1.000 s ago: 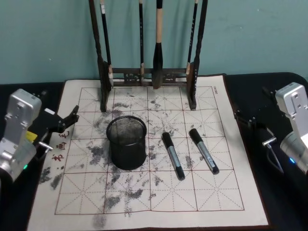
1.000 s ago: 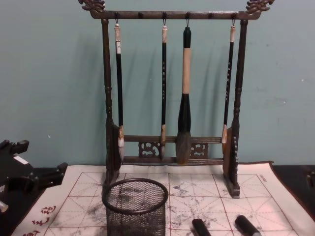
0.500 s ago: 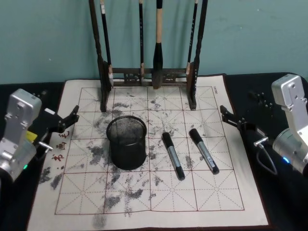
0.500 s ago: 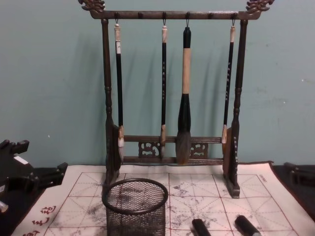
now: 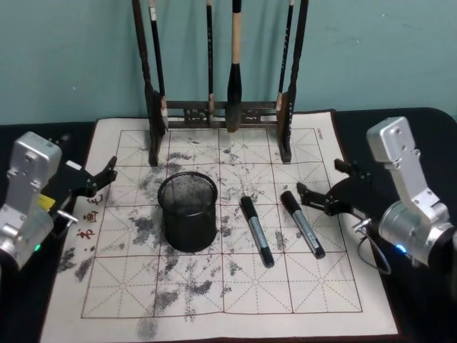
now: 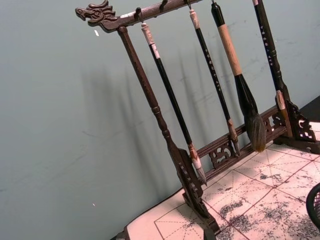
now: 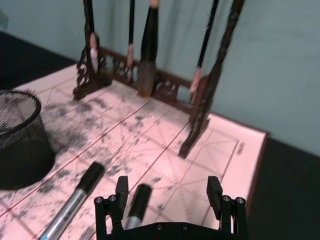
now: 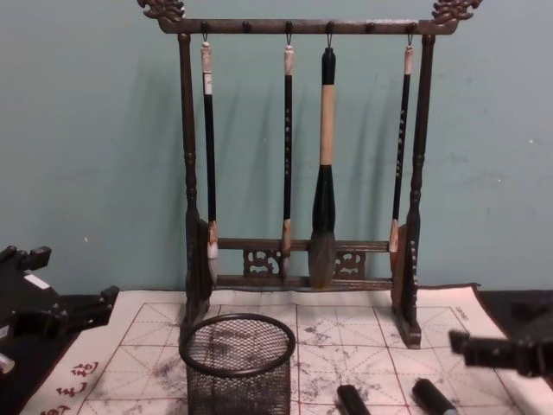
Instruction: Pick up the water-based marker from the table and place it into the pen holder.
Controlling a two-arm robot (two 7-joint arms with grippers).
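Two alike dark water-based markers lie on the ink-stained mat, one [image 5: 256, 231] in the middle and one [image 5: 302, 223] to its right. Both also appear in the right wrist view, the middle marker [image 7: 75, 200] and the right marker [image 7: 136, 205]. The pen holder [image 5: 188, 211], a black mesh cup, stands upright left of them and holds nothing. My right gripper [image 5: 316, 176] hovers open just right of the right marker's cap end. In its wrist view the right gripper [image 7: 168, 192] has that marker beside one finger. My left gripper [image 5: 103, 177] rests open at the mat's left edge.
A tall dark wooden brush rack [image 5: 221, 107] with several hanging brushes stands at the mat's back edge, behind the pen holder [image 8: 238, 363]. The gridded mat [image 5: 214, 300] has free space in front. Black tabletop [image 5: 414, 136] lies on both sides.
My right arm has swung in from the right table edge over the mat, bringing its open gripper close to the right marker. The left arm, markers and pen holder have not moved.
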